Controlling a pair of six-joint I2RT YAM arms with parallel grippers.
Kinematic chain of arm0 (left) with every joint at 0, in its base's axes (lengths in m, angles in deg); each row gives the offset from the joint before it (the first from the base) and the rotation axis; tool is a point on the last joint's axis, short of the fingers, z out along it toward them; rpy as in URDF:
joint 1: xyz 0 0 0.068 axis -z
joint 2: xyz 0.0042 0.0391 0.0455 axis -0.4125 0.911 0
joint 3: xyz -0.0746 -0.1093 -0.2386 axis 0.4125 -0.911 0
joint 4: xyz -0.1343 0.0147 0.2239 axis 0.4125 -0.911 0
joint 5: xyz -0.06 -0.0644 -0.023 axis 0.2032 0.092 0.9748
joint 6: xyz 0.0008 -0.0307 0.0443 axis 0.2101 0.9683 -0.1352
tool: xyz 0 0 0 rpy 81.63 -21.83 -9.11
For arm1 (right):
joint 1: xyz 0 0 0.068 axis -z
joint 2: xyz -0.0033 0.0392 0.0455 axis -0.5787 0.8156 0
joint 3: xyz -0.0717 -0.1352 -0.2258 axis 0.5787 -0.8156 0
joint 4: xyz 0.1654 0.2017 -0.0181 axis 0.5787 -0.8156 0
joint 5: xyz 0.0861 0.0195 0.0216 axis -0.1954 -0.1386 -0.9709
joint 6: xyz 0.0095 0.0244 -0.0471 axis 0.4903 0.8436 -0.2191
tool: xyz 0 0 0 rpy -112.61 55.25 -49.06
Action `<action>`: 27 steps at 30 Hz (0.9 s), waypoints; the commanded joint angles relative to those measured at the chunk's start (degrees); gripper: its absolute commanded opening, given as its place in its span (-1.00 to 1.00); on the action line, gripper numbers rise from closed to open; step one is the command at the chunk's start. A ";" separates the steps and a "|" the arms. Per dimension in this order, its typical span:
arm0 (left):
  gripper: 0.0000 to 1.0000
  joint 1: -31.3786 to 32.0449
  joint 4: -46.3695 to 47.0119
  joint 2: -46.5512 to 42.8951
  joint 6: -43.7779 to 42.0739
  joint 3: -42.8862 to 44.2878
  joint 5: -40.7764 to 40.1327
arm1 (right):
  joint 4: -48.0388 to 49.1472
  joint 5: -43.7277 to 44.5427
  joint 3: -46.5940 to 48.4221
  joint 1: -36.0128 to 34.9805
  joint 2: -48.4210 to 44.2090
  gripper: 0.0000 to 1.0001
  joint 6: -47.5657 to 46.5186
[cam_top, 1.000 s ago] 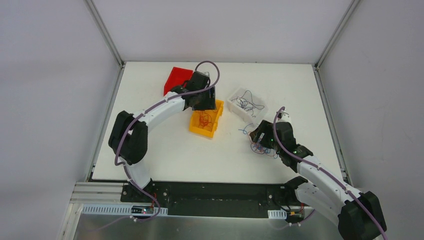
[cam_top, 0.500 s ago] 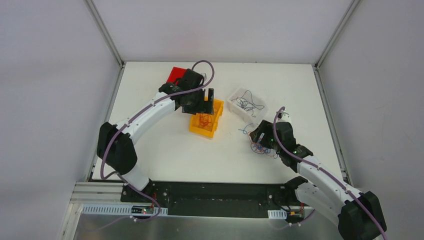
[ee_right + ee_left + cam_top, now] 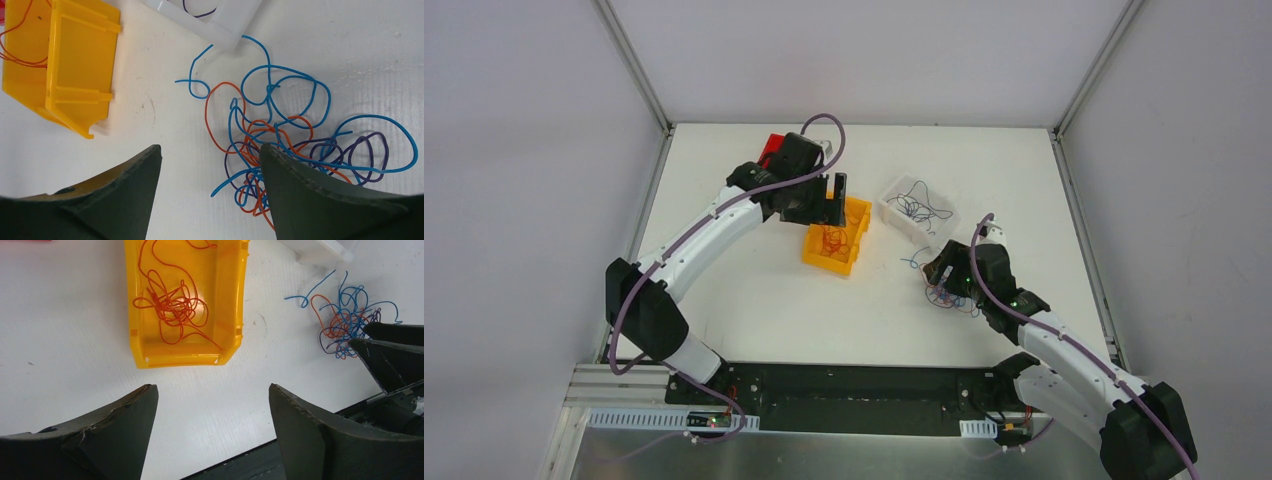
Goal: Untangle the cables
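Top external, left arm (image 3: 709, 228) outstretched, gripper (image 3: 836, 192) by bin (image 3: 828, 266)

a: what kind of place?
b: robot lab, a test cell. white table (image 3: 774, 300) boxed in by plain pale panels (image 3: 524, 200) on aluminium posts (image 3: 634, 68).
a: anything else?
b: two arms (image 3: 709, 232) bolted to a black plate (image 3: 864, 385) at the near edge, slotted wiring duct (image 3: 639, 420) below, small plastic bins (image 3: 816, 258) on top.

yellow bin (image 3: 231, 300), red bin (image 3: 770, 150), white bin (image 3: 902, 224) — table (image 3: 754, 300)
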 commanded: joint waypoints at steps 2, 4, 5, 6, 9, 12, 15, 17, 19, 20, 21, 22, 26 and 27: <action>0.64 -0.67 -0.62 -1.99 -1.14 0.05 -4.88 | 0.65 1.03 0.33 0.02 -0.94 0.51 0.36; 0.64 -0.67 1.48 -4.58 -0.95 -2.13 -4.97 | -1.75 2.12 1.68 -0.06 -0.56 0.51 0.86; 0.65 -0.67 3.30 -6.29 -0.87 -3.76 -4.98 | -3.76 3.15 2.61 -0.05 -0.35 0.51 1.15; 0.66 -0.67 5.30 -7.93 -0.74 -5.92 -4.99 | -5.40 4.14 3.51 -0.04 -0.11 0.52 1.38; 0.68 -0.67 10.96 -12.70 -0.23 -12.30 -3.87 | -10.27 9.48 5.93 0.03 0.35 0.52 3.35; 0.66 -0.48 16.61 -17.41 0.64 -18.39 -1.63 | -17.82 16.62 8.64 0.35 0.67 0.58 7.09; 0.67 0.47 29.30 -24.58 3.22 -28.50 1.63 | -21.34 18.30 8.92 1.76 1.28 0.58 8.80; 0.68 0.96 34.32 -28.45 4.17 -34.05 1.83 | -20.93 16.00 8.35 2.59 2.91 0.57 9.47; 0.71 1.10 35.42 -30.62 4.29 -37.06 1.10 | -19.86 14.18 8.16 2.62 5.72 0.57 9.71; 0.71 1.09 35.41 -31.20 3.98 -37.65 0.98 | -19.62 13.10 8.48 2.53 7.26 0.58 9.49; 0.71 1.09 35.34 -31.63 3.82 -38.21 1.12 | -19.41 12.39 9.07 2.52 8.82 0.58 9.22; 0.71 1.09 35.23 -32.14 3.74 -38.68 1.31 | -19.23 12.02 9.44 2.39 11.09 0.58 9.17; 0.72 1.09 34.70 -34.42 3.27 -40.12 1.23 | -18.56 9.60 11.40 0.13 16.32 0.58 8.57; 0.72 1.09 34.49 -34.92 3.08 -40.42 0.89 | -17.86 8.94 11.54 -1.06 17.20 0.58 8.90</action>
